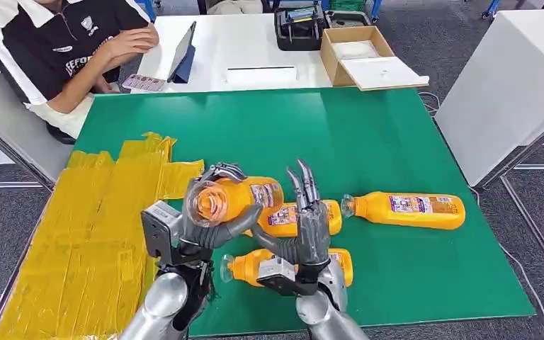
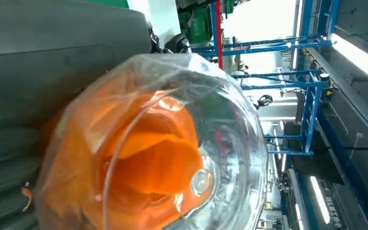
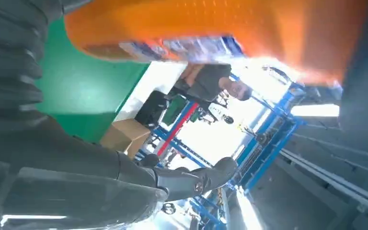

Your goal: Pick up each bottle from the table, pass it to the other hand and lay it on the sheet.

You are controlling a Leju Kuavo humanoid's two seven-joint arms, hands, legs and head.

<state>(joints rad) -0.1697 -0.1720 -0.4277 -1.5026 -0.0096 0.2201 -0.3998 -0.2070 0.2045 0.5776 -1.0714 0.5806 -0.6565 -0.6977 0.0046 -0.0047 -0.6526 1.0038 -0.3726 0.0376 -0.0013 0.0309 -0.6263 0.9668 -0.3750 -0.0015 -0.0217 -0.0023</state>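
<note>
Now the left hand (image 1: 209, 212) grips 1 orange plastic juice bottle (image 1: 237, 198) raised above the green worktop (image 1: 368, 134), right hand (image 1: 310, 227) open beside it, so laying it on the yellow taped sheet (image 1: 92, 219) seems next.

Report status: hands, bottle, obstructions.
Left hand grips orange plastic bottle, lifted. Right hand open beside it, fingers up. Three orange bottles lie on green mat. Yellow taped sheet unobstructed.

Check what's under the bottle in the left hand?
Under the held bottle, another orange bottle lies on the green mat, partly covered by it and the right hand. Its neck end is hidden.
</note>
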